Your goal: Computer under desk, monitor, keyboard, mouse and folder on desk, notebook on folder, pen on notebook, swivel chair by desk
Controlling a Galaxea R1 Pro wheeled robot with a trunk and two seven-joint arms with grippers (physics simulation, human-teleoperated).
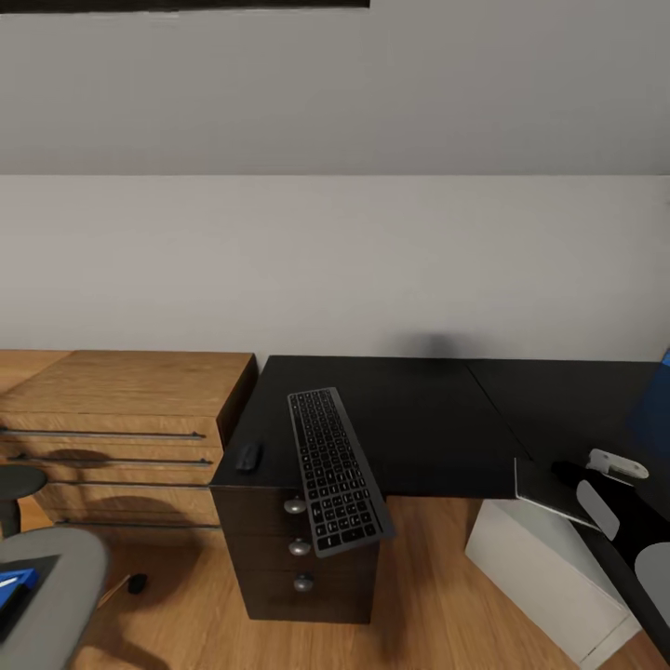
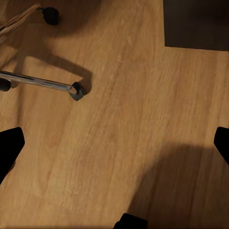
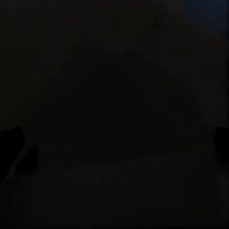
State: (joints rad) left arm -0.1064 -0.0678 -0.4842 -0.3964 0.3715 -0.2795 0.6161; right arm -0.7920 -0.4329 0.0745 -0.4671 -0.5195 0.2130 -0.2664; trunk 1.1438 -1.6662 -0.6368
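Keyboard hanging over the desk's front edge, both grippers free

Keyboard (image 1: 333, 472) is lying lengthwise on the glossy black desk (image 1: 419, 419), its near end poking out past the desk's front edge above the three silver-knobbed drawers (image 1: 300, 547). Just beside the keyboard, on the side toward the light wooden drawer chest (image 1: 121, 419), the small black mouse (image 1: 248, 456) is sitting at the desk's corner. A thin dark notebook (image 1: 551, 490) is resting on the desk's other wing, over the white computer tower (image 1: 544, 577) below. Away from the desk, past the chest, the grey swivel chair (image 1: 51, 596) is carrying the blue folder (image 1: 17, 588).

Left gripper (image 2: 114, 143) is hanging spread wide over the wood floor (image 2: 133, 119), pinching nothing, near the chair's chrome leg and caster (image 2: 76, 90). Right gripper (image 3: 114, 138) is also looking spread, its fingertips at the frame edges over something too dark to read.

Judging by its shape, the keyboard should be light and stiff but slick on that gloss; the overhanging end is offering the easiest pinch across its thin edge.
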